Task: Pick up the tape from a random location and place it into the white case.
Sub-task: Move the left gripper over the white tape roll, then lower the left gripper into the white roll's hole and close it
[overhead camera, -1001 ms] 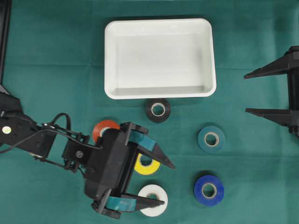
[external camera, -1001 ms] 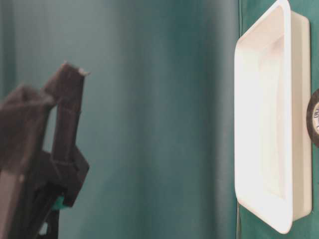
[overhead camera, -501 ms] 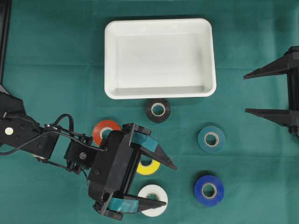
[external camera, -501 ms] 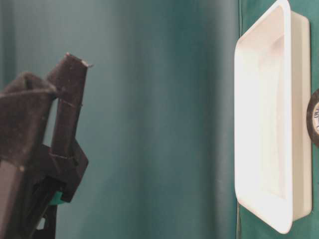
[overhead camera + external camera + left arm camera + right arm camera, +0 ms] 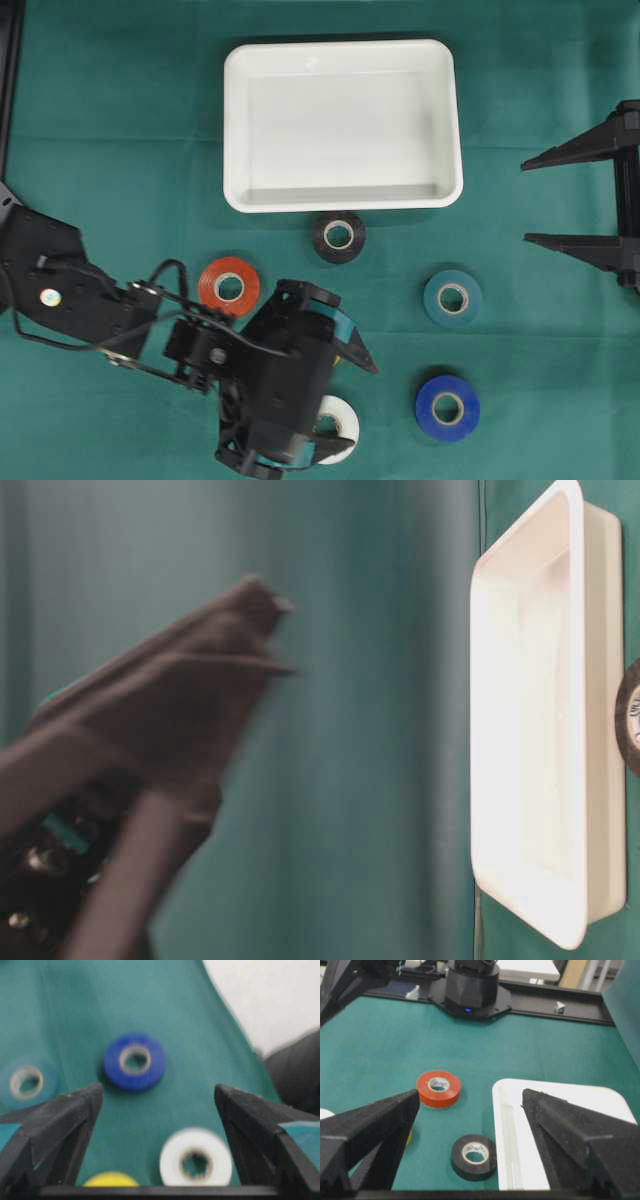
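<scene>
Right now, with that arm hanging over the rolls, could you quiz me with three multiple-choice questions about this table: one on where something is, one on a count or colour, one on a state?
1. Which tape roll lies nearest the white case?
A. black
B. blue
C. white

2. How many tape rolls are inside the white case?
A. two
B. one
C. none

3. How does the left pincer stand?
A. open, holding nothing
B. shut on the blue roll
C. shut on the orange roll

Answers:
1. A: the black roll sits just below the case's rim.
2. C: its floor is bare.
3. A: the wrist view shows its fingers wide apart over the white roll.
</scene>
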Robot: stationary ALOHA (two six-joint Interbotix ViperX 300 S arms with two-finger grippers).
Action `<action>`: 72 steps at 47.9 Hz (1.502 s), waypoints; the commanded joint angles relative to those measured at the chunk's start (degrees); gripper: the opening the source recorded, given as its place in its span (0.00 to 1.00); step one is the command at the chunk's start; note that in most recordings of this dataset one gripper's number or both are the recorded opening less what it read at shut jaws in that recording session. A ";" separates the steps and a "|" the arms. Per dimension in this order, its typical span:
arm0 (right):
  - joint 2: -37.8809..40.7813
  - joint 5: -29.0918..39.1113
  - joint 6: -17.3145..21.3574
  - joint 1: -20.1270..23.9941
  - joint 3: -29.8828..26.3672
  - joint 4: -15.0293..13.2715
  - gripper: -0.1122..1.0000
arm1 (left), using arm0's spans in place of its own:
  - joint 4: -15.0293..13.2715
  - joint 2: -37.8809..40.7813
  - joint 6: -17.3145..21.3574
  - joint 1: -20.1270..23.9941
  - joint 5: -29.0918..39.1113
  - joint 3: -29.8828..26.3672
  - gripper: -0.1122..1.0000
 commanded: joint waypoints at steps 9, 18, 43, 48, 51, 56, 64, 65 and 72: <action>0.35 0.88 -0.09 0.00 -1.93 0.00 0.92 | 0.53 5.01 0.35 -1.41 17.49 -12.74 1.00; 0.53 0.88 -0.09 0.00 -1.93 0.00 0.92 | 0.62 8.26 1.58 -2.02 27.51 -19.07 1.00; 1.14 1.14 0.00 0.00 -2.29 0.00 0.92 | 0.62 9.58 3.25 -2.02 30.23 -20.92 1.00; 1.14 1.49 0.00 0.00 -2.29 0.00 0.92 | 0.62 9.67 3.16 -2.02 30.23 -21.01 1.00; 1.14 1.49 0.00 0.00 -2.29 0.00 0.92 | 0.62 9.67 3.25 -2.02 30.23 -20.92 1.00; 1.14 1.58 0.00 0.00 -2.29 0.00 0.92 | 0.62 9.67 3.16 -1.93 30.23 -20.83 1.00; 1.23 1.49 0.00 0.00 -2.29 0.00 0.92 | 0.62 9.67 3.16 -1.93 30.23 -20.83 1.00; 1.32 1.49 0.00 0.00 -2.29 0.00 0.92 | 0.62 9.67 3.25 -1.93 30.23 -20.83 1.00; 1.58 1.49 -0.09 0.00 -2.29 0.00 0.92 | 0.70 9.76 3.16 -1.93 30.23 -20.65 1.00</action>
